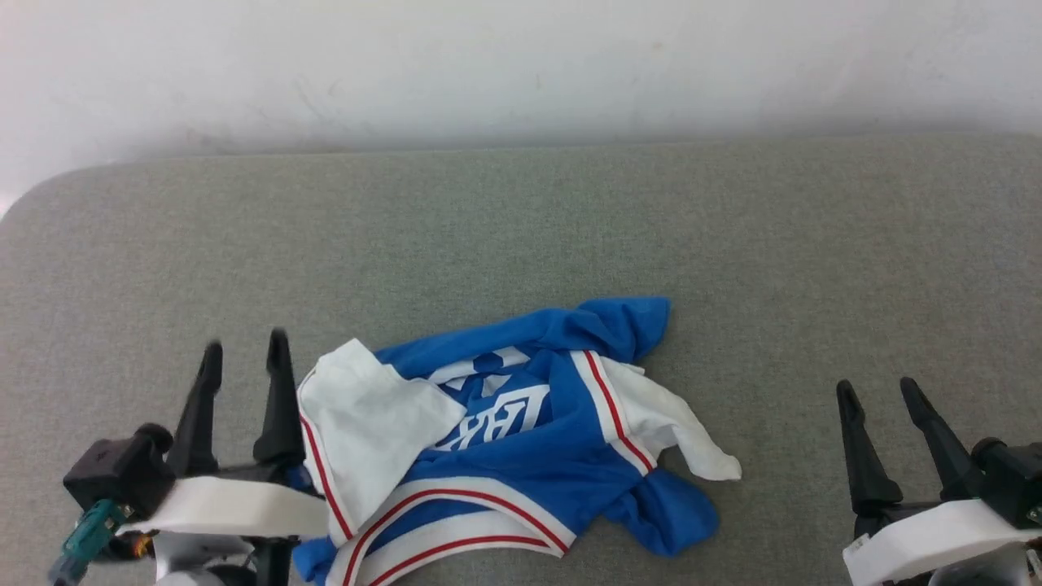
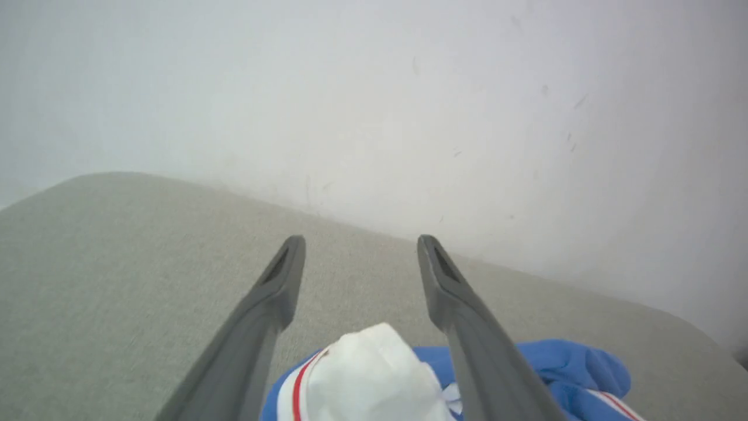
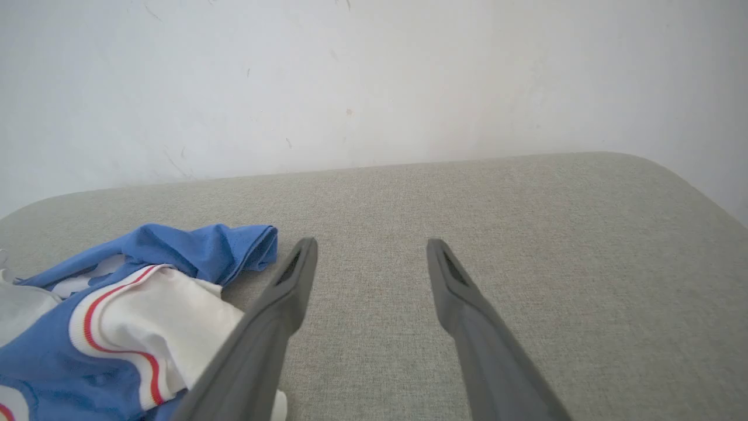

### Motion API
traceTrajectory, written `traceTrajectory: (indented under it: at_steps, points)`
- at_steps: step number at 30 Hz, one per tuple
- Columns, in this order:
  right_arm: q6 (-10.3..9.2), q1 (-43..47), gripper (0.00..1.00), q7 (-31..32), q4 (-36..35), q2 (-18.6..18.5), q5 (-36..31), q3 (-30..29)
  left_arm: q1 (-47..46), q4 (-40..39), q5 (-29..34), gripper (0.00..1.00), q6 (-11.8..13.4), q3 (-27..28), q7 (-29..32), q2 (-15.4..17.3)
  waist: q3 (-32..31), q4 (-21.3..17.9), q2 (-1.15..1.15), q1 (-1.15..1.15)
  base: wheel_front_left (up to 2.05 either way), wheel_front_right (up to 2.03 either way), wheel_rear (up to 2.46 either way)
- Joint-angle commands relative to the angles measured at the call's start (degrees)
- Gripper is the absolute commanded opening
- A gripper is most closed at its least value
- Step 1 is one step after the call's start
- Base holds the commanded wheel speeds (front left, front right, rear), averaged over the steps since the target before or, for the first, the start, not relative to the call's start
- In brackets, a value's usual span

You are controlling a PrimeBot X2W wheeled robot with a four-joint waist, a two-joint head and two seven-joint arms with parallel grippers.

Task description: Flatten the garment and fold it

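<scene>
Left jaws spread, pinching nothing; white sleeve (image 1: 366,423) bunched just right of them. Right jaws spread, empty, apart from cloth. I judge both poised for fresh corner grabs. Garment (image 1: 521,423) crumpled on surface (image 1: 521,228) between the 2, nearer left. Lettering half buried; near hem cut off.
</scene>
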Motion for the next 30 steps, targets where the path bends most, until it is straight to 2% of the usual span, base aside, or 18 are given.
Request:
traceTrajectory:
  at_steps: [1, 4, 6, 12, 18, 24, 27, 30]
  points:
    - [-0.04, -0.32, 1.0, 0.2, -0.05, 0.15, -0.39, 0.27, -0.82, -2.32, 2.0, 1.0, 0.1, -0.66, -1.2, 0.64, -0.56, 0.19, 0.0, 0.0, 0.0, 0.0, 0.0]
    - [-0.04, -0.3, 1.0, 0.04, -0.09, 0.15, -0.29, 0.78, -1.87, -8.68, 8.11, 1.0, 0.63, -1.71, -5.78, 2.06, -1.22, -0.25, 0.0, 0.0, 0.0, 0.0, 0.0]
    - [-0.04, -0.12, 1.0, -0.12, -0.18, 0.15, -0.19, 0.97, -1.36, -10.97, 11.2, 1.0, 1.21, -2.17, -7.42, 1.89, -1.61, -0.65, 0.0, 0.0, 0.0, 0.0, 0.0]
    - [-0.04, 0.95, 1.0, -0.09, -0.9, 0.15, -0.84, 1.32, 4.92, -10.98, 21.86, 1.0, 3.09, -4.96, -8.38, 3.38, -2.28, -1.75, 0.0, 0.0, 0.0, 0.0, 0.0]
    - [-0.04, 1.27, 1.0, 1.12, -1.88, 0.15, -2.83, 1.72, 9.57, -11.1, 22.65, 1.0, 4.04, -5.99, -8.42, 1.78, -2.41, -0.46, 0.0, 0.0, 0.0, 0.0, 0.0]
    - [-0.04, -3.6, 1.0, 7.33, -1.72, -0.98, -4.81, 7.17, 9.13, -11.84, 21.98, 1.0, 3.3, -5.74, -8.42, 0.68, -1.15, 1.72, 0.0, 0.0, 0.0, 0.0, 0.0]
    - [-0.04, -7.2, 1.0, 14.11, 1.95, -4.35, -3.05, 11.14, 7.97, -11.62, 21.76, 1.0, 2.55, -5.96, -8.43, 0.05, 0.01, 2.73, 0.0, 0.0, 0.0, 0.0, 0.0]
    - [-0.04, -10.33, 1.0, 21.25, 6.58, -9.8, -2.73, 16.34, 6.76, -11.19, 21.58, 1.0, 1.65, -6.57, -8.43, -0.85, 1.19, 4.13, 0.0, 0.0, 0.0, 0.0, 0.0]
